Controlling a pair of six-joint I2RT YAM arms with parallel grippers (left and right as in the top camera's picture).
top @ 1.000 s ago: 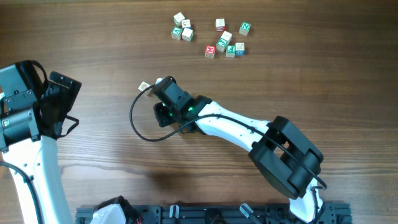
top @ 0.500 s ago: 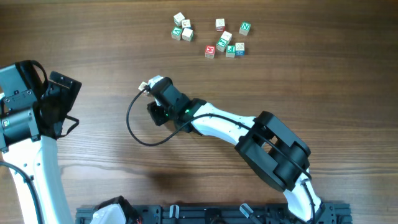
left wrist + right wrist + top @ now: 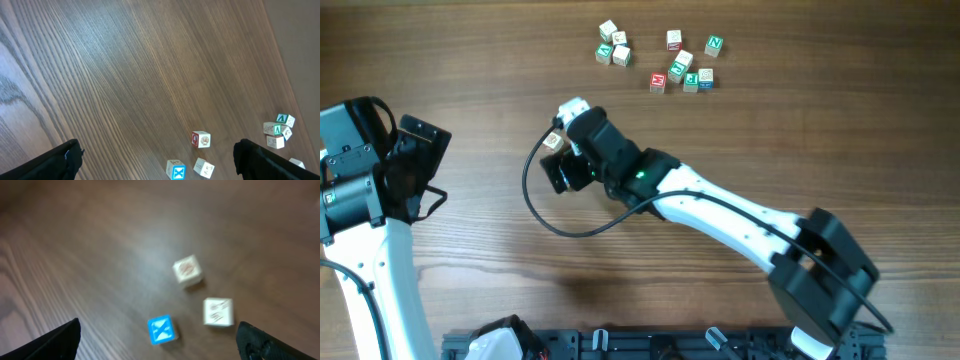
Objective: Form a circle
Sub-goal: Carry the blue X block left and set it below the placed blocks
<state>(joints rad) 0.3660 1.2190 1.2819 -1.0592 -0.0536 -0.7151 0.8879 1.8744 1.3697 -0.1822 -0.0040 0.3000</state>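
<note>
wood-grain tabletop (image 3: 470,60) from overhead: the right gripper (image 3: 563,140) hangs left of centre with one pale cube (image 3: 553,141) showing at its tip, the others probably hidden beneath it. the left gripper (image 3: 432,165) is well apart at the left edge, and a cluster of cubes (image 3: 680,68) lies further up. left wrist: its fingers spread wide and empty, the blue-faced cube (image 3: 175,171) near two pale ones. right wrist, blurred: jaws wide, holding nothing, three cubes apart in a loose triangle.

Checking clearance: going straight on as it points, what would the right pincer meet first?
Probably the blue-faced cube, centred ahead of the right pincer; two pale cubes lie beyond. Depth is unclear.
</note>
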